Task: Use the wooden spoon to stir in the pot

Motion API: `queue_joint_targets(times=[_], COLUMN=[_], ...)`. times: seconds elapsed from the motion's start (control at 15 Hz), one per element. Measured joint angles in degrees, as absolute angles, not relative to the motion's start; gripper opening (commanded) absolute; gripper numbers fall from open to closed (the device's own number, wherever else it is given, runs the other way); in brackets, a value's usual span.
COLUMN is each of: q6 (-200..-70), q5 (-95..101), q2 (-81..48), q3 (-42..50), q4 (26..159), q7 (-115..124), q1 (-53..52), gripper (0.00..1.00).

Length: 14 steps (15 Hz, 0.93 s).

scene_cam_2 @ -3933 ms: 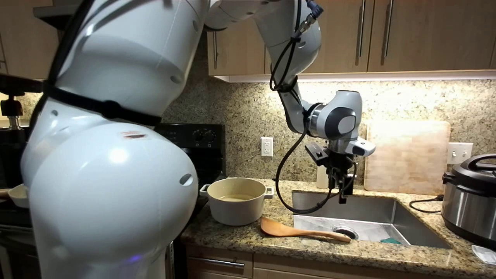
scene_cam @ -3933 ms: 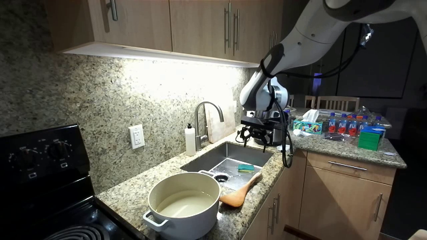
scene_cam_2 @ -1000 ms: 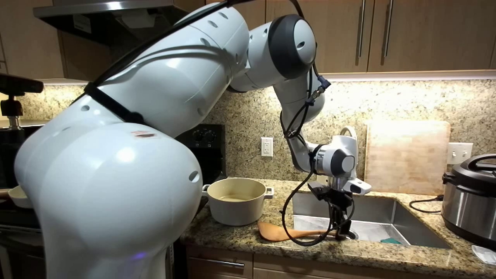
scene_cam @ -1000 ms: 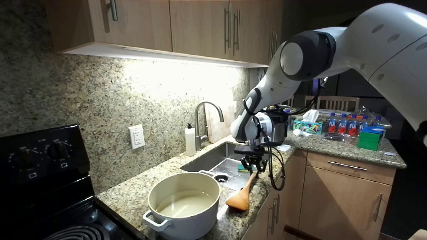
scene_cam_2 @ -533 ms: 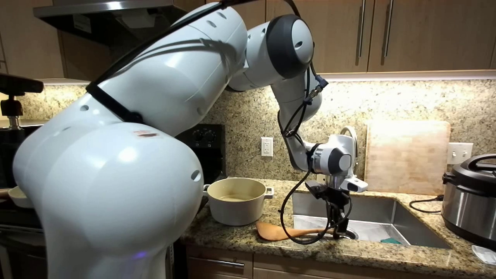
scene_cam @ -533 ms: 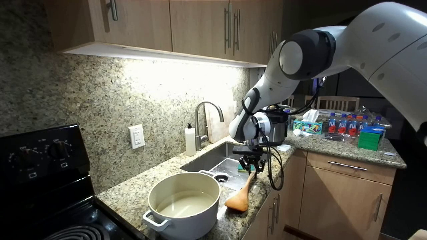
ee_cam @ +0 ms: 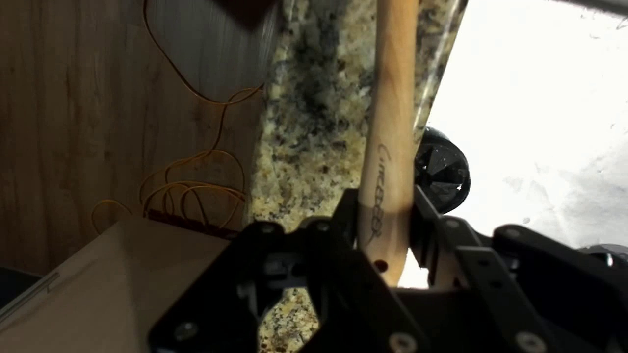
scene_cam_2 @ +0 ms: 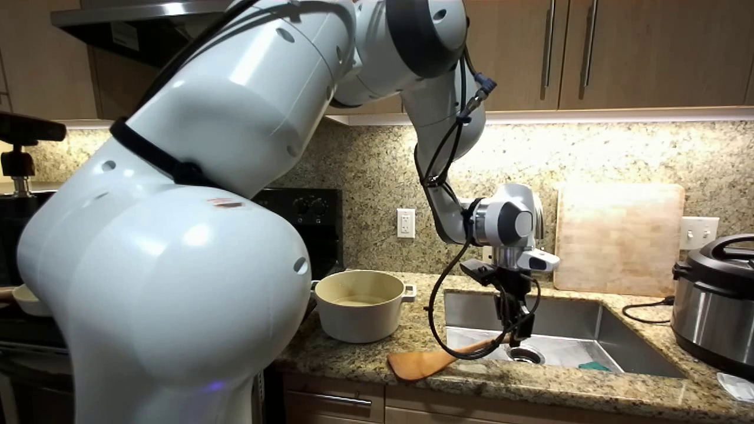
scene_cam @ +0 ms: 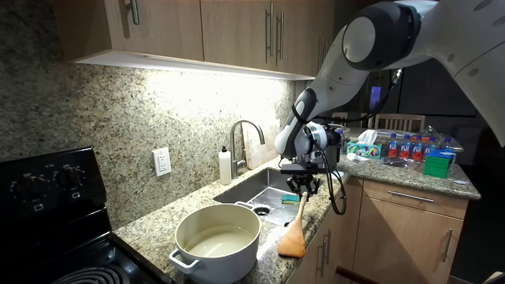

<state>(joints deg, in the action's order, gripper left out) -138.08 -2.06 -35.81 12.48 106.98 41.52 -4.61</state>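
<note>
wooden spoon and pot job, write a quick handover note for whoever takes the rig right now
Gripper: shut on the wooden spoon, near the end of its handle.
Spoon: handle raised, bowl end low at the front of the counter; can't tell if it touches.
Pot: on the counter between stove and sink, liquid inside.
Done: spoon gripped.
Left: lift it clear, bring it over the pot, lower the bowl end in, stir.
</note>
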Motion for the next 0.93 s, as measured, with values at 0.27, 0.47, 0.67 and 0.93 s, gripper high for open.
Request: queue_joint_targets(times=[0.27, 0.47, 0.67, 0.93], q6=[-136.02, -129.96, -121.95, -111.83], q5=[-2.37, -6.13, -10.09, -13.65], q2=[-29.44, -26.25, -24.25, -22.68], q3=[10.24, 6.22, 3.58, 2.93], q4=[111.05, 110.85, 108.72, 104.68], q7=[36.02, 29.01, 23.38, 19.13], q1=[-4.23, -2.5, -1.32, 0.44], gripper=[0.09, 0.09, 0.09, 0.09])
